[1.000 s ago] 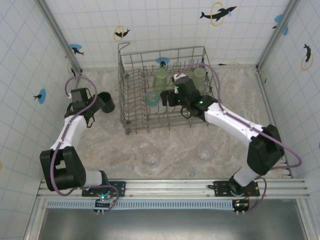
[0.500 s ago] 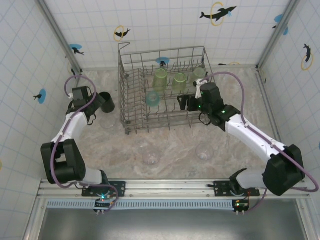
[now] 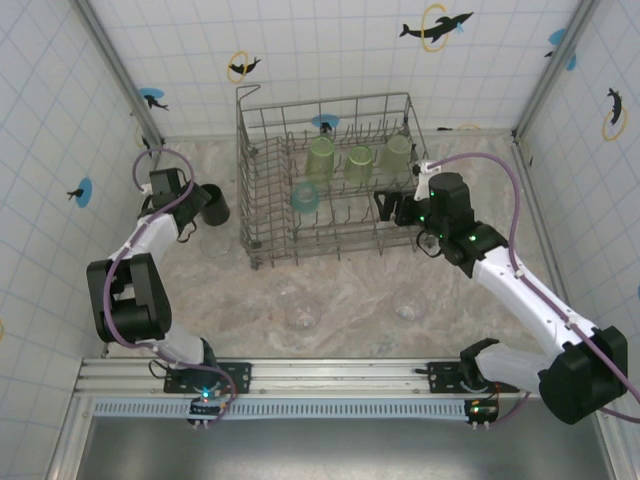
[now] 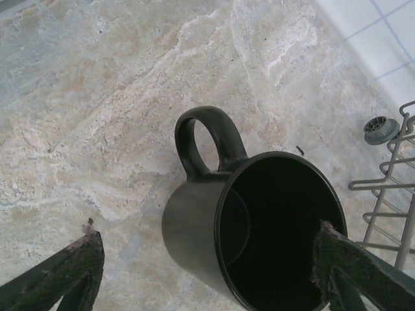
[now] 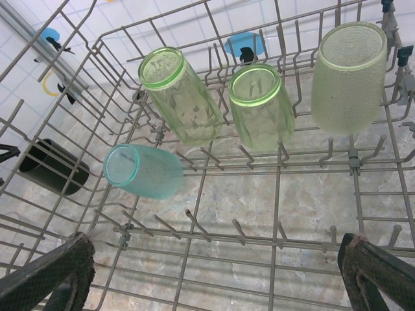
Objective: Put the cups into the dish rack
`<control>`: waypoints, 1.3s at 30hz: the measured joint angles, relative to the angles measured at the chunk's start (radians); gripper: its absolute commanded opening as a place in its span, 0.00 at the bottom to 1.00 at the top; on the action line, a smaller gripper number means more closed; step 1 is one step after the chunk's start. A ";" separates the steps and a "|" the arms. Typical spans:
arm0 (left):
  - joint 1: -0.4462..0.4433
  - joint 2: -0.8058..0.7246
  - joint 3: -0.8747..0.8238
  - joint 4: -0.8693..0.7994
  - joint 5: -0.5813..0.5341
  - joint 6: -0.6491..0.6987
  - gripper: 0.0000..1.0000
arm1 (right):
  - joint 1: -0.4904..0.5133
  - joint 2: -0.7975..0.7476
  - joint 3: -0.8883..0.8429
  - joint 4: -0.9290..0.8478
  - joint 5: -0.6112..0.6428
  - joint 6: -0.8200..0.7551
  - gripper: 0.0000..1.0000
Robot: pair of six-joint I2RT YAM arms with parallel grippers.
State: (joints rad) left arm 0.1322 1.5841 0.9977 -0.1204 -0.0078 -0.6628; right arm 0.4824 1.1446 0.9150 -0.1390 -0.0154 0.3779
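The black mug (image 4: 259,220) stands upright on the table left of the dish rack (image 3: 250,180), handle pointing away from my wrist. My left gripper (image 4: 207,232) is open and straddles it, one finger beside the wall, the other at the rim. It sits at the mug (image 3: 213,203) as left gripper (image 3: 193,208). In the rack lean three light-green tumblers (image 5: 181,94) (image 5: 259,107) (image 5: 347,78) and a teal cup (image 5: 142,170). My right gripper (image 5: 217,240) hangs open and empty over the rack's right front, also seen as right gripper (image 3: 385,205).
Two clear cups (image 3: 302,312) (image 3: 408,303) sit on the marble table in front of the rack. Tiled walls close in the left, back and right. The rack's front rows of tines (image 5: 194,227) are bare.
My right gripper has drawn back to the right out of the rack, uncovering the middle green tumbler. My left gripper has reached in around the black mug and its jaws have narrowed a little.
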 measured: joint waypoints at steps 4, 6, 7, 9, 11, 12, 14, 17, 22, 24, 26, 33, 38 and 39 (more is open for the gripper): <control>0.000 0.043 0.028 0.000 -0.002 -0.018 0.68 | -0.004 -0.001 -0.001 -0.001 -0.004 0.001 1.00; 0.000 0.064 0.036 -0.002 -0.004 -0.021 0.63 | -0.006 -0.001 -0.001 -0.002 -0.005 0.002 1.00; 0.000 0.072 0.038 -0.002 -0.004 -0.021 0.63 | -0.006 -0.002 -0.001 -0.002 -0.005 0.003 1.00; 0.000 0.089 0.043 -0.003 -0.004 -0.023 0.62 | -0.007 -0.005 -0.001 -0.004 -0.005 0.006 1.00; 0.000 0.106 0.051 -0.005 -0.003 -0.026 0.57 | -0.007 -0.008 -0.001 -0.004 -0.005 0.008 1.00; 0.000 0.114 0.056 -0.005 -0.004 -0.026 0.53 | -0.007 -0.011 -0.001 -0.005 -0.006 0.010 1.00; 0.000 0.126 0.063 -0.005 -0.003 -0.029 0.44 | -0.007 -0.015 -0.001 -0.005 -0.005 0.014 1.00; 0.000 0.142 0.075 -0.005 0.001 -0.030 0.24 | -0.007 -0.021 -0.001 -0.011 -0.005 0.021 1.00; 0.008 0.160 0.101 -0.026 0.027 -0.027 0.00 | -0.007 -0.029 -0.001 -0.025 0.008 0.030 1.00; 0.008 0.170 0.105 -0.013 0.015 -0.023 0.00 | -0.007 -0.034 -0.001 -0.034 0.019 0.033 1.00; 0.014 0.171 0.105 -0.013 0.018 -0.023 0.00 | -0.007 -0.042 -0.001 -0.037 0.027 0.033 1.00; 0.019 0.163 0.101 -0.019 0.016 -0.028 0.00 | -0.007 -0.054 -0.001 -0.038 0.038 0.034 1.00; 0.043 0.115 0.060 -0.039 0.048 -0.061 0.00 | -0.007 -0.054 -0.001 -0.038 0.037 0.035 1.00; 0.049 0.100 0.044 -0.041 0.060 -0.075 0.00 | -0.007 -0.054 -0.002 -0.038 0.037 0.037 1.00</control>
State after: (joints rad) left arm 0.1814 1.6836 1.0416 -0.1616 0.0517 -0.7380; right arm 0.4755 1.0904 0.9134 -0.1768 0.0212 0.4152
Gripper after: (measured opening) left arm 0.067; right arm 0.995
